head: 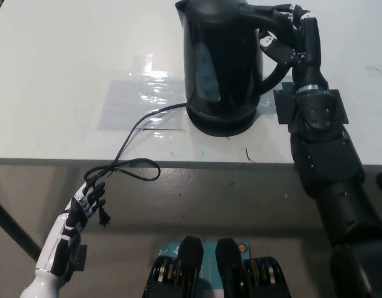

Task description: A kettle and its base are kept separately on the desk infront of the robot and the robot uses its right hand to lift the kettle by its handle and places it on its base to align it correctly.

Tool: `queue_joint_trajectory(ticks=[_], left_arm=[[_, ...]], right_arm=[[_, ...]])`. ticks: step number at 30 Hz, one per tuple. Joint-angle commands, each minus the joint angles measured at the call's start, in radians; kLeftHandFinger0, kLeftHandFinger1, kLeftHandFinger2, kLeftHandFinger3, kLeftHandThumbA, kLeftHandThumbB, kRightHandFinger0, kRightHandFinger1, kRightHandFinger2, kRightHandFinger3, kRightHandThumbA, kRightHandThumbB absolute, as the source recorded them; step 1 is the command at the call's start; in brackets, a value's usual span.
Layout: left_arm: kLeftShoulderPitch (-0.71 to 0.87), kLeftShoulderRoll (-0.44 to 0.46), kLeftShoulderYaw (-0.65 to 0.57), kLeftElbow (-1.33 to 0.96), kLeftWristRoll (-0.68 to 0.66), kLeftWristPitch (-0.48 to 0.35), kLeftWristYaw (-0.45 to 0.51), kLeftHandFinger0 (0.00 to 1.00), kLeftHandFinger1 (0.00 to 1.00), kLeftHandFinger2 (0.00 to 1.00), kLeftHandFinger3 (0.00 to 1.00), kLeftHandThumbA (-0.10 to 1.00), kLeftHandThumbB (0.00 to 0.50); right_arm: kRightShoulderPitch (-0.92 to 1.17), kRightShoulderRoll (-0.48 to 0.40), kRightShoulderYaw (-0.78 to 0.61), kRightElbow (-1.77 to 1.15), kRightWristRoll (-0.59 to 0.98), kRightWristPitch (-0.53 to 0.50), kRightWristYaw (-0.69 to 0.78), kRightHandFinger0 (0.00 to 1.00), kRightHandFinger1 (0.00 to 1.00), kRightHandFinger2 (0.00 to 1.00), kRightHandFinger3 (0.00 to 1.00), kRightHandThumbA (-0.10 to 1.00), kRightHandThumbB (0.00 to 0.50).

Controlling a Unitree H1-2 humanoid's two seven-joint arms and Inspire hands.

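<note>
The black kettle (pixel 223 62) stands upright on the white worktop (pixel 66 74), a bit right of the middle and near the near edge. Its bottom sits on a round black base (pixel 220 124), and the two look lined up, though the kettle hides most of the base, so I cannot be sure it is fully seated. A thin black cord (pixel 131 139) runs from the base to the left, comes toward the near edge of the worktop and hangs over it in a loop.

The kettle's handle (pixel 274 65) sticks out to the right side of the kettle. The right hand (pixel 285 34) is black and is closed around the top part of that handle, so it is holding the kettle. The arm comes up from the near right, and the hand sits just to the right of the kettle's body.

This is the thing that matters most: the handle points right, straight at the right hand, and the kettle stands tall, top to bottom. The right hand is much nearer (it is already on it).

The white left hand (pixel 79 214) rests low at the near left, below the worktop edge, close to the hanging cord. Its fingers look loosely curled and it holds nothing.

I think the job is almost done. The hand may only need to let go.
</note>
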Motion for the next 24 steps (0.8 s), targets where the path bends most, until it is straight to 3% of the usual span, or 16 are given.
queue_joint_trajectory(ticks=[1, 2, 7, 15, 24], left_arm=[[-0.015, 0.014, 0.008, -0.024, -0.016, -0.024, -0.016, 1.00, 1.00, 1.00, 1.00, 1.00, 0.077], [-0.015, 0.014, 0.007, -0.024, -0.017, -0.026, -0.017, 1.00, 1.00, 1.00, 1.00, 1.00, 0.077], [-0.015, 0.018, 0.008, -0.021, -0.009, -0.031, -0.016, 1.00, 1.00, 1.00, 1.00, 1.00, 0.069], [-0.010, 0.016, 0.009, -0.021, -0.009, -0.029, -0.013, 1.00, 1.00, 1.00, 1.00, 1.00, 0.083], [-0.007, 0.011, 0.008, -0.026, -0.012, -0.027, -0.012, 1.00, 1.00, 1.00, 1.00, 1.00, 0.073]], right_arm=[[-0.015, 0.002, 0.003, -0.154, 0.015, -0.048, 0.014, 0.00, 0.16, 0.53, 0.55, -0.10, 0.121], [-0.007, 0.003, 0.004, -0.170, 0.015, -0.042, 0.016, 0.00, 0.16, 0.53, 0.55, -0.10, 0.121], [0.077, 0.008, 0.011, -0.332, 0.066, -0.027, 0.087, 0.00, 0.30, 0.68, 0.77, -0.10, 0.080], [0.146, 0.014, 0.012, -0.451, 0.085, 0.013, 0.116, 0.05, 0.33, 0.68, 0.72, -0.10, 0.085], [0.143, 0.039, 0.013, -0.354, 0.053, -0.031, 0.090, 0.00, 0.30, 0.65, 0.70, -0.10, 0.087]])
